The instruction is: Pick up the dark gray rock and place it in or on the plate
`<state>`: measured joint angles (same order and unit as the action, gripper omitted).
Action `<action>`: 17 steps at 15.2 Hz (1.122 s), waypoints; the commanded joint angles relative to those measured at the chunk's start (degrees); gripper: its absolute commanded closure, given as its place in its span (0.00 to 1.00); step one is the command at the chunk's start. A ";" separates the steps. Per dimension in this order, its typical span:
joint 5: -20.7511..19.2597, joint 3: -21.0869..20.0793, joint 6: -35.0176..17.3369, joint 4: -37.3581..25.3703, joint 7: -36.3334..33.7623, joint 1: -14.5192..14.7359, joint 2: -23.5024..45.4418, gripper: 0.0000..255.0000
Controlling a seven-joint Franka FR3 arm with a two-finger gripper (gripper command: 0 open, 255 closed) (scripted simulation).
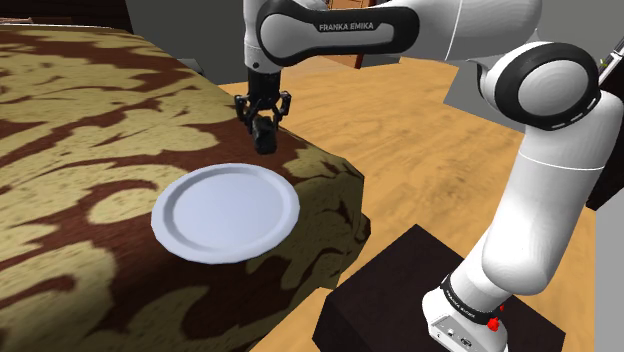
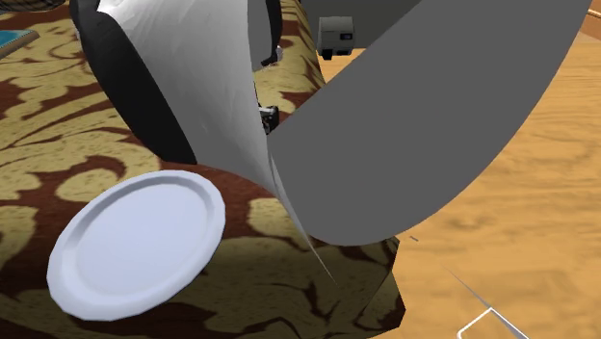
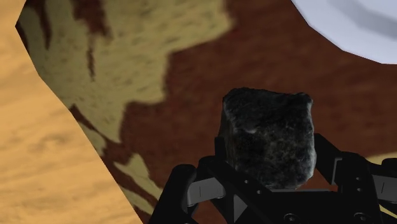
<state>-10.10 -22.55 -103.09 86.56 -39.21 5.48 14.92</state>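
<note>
Beyond the plate's far rim: the all-black two-finger gripper (image 1: 265, 128) hangs over the table, just past the round white plate (image 1: 225, 212), close to the table's corner.
Tool state: clenched on the dark gray, rough, blocky rock (image 3: 270, 137). The wrist view shows the fingers clasping it on both sides, with most of its bulk jutting out past the fingertips.
Rock's place: in the gripper, near the plate but not over it. It hangs above the brown and pale-yellow patterned tablecloth (image 1: 80, 150) and looks clear of it, though the gap is hard to judge.
Plate: empty and flat on the cloth, near the table edge that faces the wooden floor (image 1: 430, 170).
Done so far: the pick looks complete, since the rock is gripped and appears lifted.
Left to do: carry the rock back across the plate's rim until it is over the plate's middle, lower it, and open the fingers. That is roughly half the task.
Arm pose: the white arm (image 1: 540, 180) rises from the black box stand (image 1: 400, 290) beside the plate's near edge and bends at a high elbow. Its upper link runs level above and beyond the plate, and the wrist points straight down.
Second exterior view: the arm's white and grey links loom close to the camera and cover much of the table behind the plate.
</note>
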 commanded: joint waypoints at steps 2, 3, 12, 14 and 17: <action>0.06 -0.09 2.15 -2.20 0.16 0.19 0.13 1.00; 0.05 -0.11 2.95 -3.08 0.22 0.26 0.21 1.00; -0.48 -0.28 10.61 -12.22 0.58 1.24 1.77 1.00; -0.71 -0.31 12.45 -14.62 0.64 1.56 2.36 1.00; -0.48 -1.11 12.71 -13.30 -1.53 2.82 0.93 1.00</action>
<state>-10.77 -23.35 -90.27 72.32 -39.93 7.92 16.65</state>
